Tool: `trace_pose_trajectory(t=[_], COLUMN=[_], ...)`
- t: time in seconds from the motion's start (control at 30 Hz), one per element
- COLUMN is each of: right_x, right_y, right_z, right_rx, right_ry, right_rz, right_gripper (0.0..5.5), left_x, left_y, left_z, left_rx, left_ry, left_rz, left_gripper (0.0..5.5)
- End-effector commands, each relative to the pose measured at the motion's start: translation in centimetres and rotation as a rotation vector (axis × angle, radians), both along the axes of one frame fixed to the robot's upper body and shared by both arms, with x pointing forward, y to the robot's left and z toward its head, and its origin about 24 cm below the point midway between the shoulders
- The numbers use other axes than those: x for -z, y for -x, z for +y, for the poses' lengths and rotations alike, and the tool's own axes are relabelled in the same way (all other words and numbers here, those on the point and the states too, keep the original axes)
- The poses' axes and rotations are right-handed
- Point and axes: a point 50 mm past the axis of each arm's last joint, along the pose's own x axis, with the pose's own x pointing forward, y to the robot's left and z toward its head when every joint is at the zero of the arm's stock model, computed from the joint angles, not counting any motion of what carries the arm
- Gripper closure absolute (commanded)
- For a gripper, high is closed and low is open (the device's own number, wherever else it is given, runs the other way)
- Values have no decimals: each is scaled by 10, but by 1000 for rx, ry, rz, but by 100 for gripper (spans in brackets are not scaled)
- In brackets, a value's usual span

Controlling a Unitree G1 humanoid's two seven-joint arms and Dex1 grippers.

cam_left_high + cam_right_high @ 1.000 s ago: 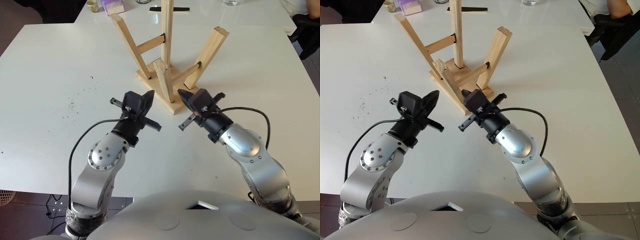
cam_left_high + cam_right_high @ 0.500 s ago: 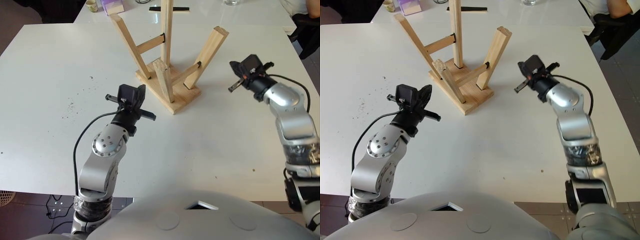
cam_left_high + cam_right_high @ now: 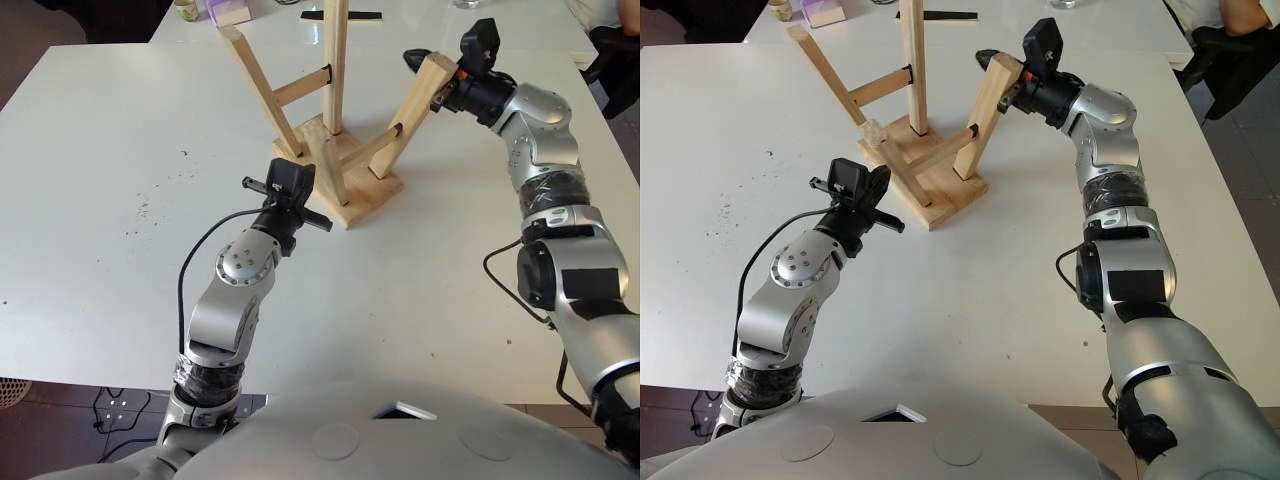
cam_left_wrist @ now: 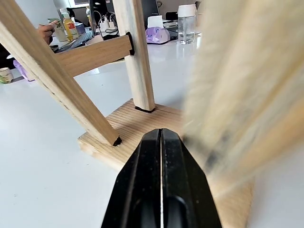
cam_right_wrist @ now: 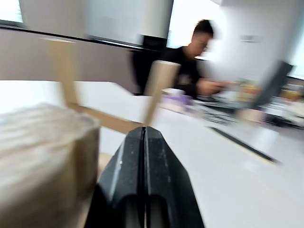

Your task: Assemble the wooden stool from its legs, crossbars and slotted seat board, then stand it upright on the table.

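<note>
The wooden stool stands upside down on the white table (image 3: 120, 270), with its slotted seat board (image 3: 368, 196) flat on the tabletop. Its legs (image 3: 258, 92) point up and are joined by crossbars (image 3: 300, 90). My left gripper (image 3: 302, 178) is shut and empty, low at the near corner of the seat board (image 4: 137, 124), beside the front leg (image 3: 328, 165). My right gripper (image 3: 416, 57) is shut and empty. It is held high beside the top end of the right leg (image 3: 422, 100); whether it touches the leg I cannot tell.
At the table's far edge stand a cup (image 3: 184, 10) and a purple box (image 3: 228, 12), with a black bar (image 3: 342, 17) behind the stool. Dark specks (image 3: 145, 210) dot the left of the table. The table's right edge (image 3: 610, 140) lies close past my right arm.
My right arm swung from in front of the stool out to the right, then up to the top of the right leg. My left gripper moved forward to the seat board's near corner.
</note>
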Motion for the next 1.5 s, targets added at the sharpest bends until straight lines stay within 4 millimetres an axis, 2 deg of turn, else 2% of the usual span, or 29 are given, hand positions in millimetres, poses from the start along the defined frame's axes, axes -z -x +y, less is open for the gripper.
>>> trace_pose_trajectory(t=[0.03, 0.17, 0.27, 0.33, 0.43, 0.57, 0.67, 0.73, 0.8, 0.83, 0.9, 0.97, 1.07, 1.17, 1.27, 1.4, 1.5], right_x=[19, 32, 37, 38, 33, 12, -15, -36, -61, -78, -109, -127, -124, -123, -126, -123, -130], right_y=[32, 74, 99, 100, 93, 89, 100, 113, 122, 124, 122, 120, 122, 122, 123, 122, 124], right_z=[-4, -5, 10, 13, 4, -20, -41, -42, -36, -31, -15, 4, 29, 37, 40, 38, 32], right_rx=[-155, -137, -68, 55, 242, 406, 463, 422, 356, 313, 214, 136, 56, 33, 25, 58, 56], right_ry=[82, 98, 56, 50, 47, 41, 31, -6, -78, -134, -261, -331, -291, -305, -340, -338, -387], right_rz=[38, 65, 86, 67, 44, -8, -40, -64, -102, -136, -191, -195, -163, -140, -131, -108, -119], right_gripper=[550, 550, 550, 550, 550, 550, 550, 550, 550, 550, 550, 550, 550, 550, 550, 550, 550], left_x=[-2, -7, -9, -10, -15, -25, -44, -67, -104, -125, -162, -179, -186, -190, -193, -175, -177], left_y=[-1, 2, 7, 10, 19, 33, 32, 18, 4, -3, -8, -9, -2, 2, 5, 4, 7], left_z=[1, 7, 13, 15, 15, 24, 57, 90, 105, 101, 77, 50, 25, 22, 20, 17, 14], left_rx=[-10, -45, -56, -51, -23, -23, -9, -67, -74, -15, 138, 264, 387, 414, 444, 409, 445], left_ry=[-13, -5, -15, -14, 11, 43, -38, -50, 103, 211, 411, 566, 667, 703, 729, 695, 716], left_rz=[-7, -15, -9, -2, 2, 10, -36, -98, -211, -284, -399, -422, -384, -353, -314, -204, -213], left_gripper=[548, 548, 548, 548, 548, 548, 548, 548, 548, 548, 548, 548, 548, 548, 548, 548, 548])
